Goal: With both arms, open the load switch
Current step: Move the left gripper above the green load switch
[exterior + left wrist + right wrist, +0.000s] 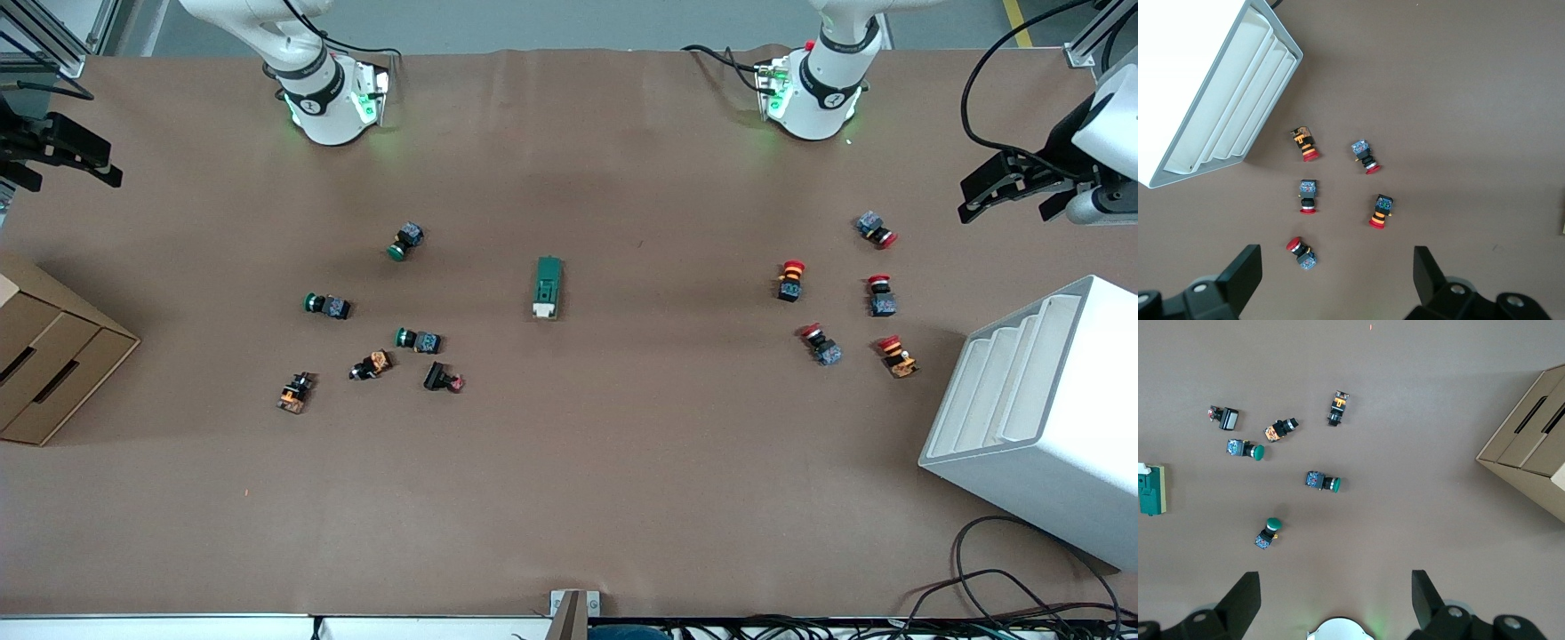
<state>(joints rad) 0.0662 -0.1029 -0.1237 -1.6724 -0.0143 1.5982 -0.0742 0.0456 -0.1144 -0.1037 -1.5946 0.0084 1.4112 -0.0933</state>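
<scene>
The load switch [548, 287], a dark-green oblong block with a white lever end, lies flat in the middle of the table, its white end toward the front camera. It also shows at the edge of the right wrist view as the load switch [1152, 491]. My left gripper [1005, 206] hangs open and empty high over the left arm's end of the table, above the red push buttons; in its own view the left gripper [1336, 273] holds nothing. My right gripper [69, 173] hangs open and empty over the right arm's end; the right gripper [1335, 595] has green-capped and orange-bodied push buttons beneath.
Several red-capped push buttons [836, 298] lie toward the left arm's end, beside a white slotted rack [1040, 418]. Green-capped and orange-bodied push buttons [382, 320] lie toward the right arm's end, near a cardboard box [53, 356]. Cables [1005, 587] trail at the front edge.
</scene>
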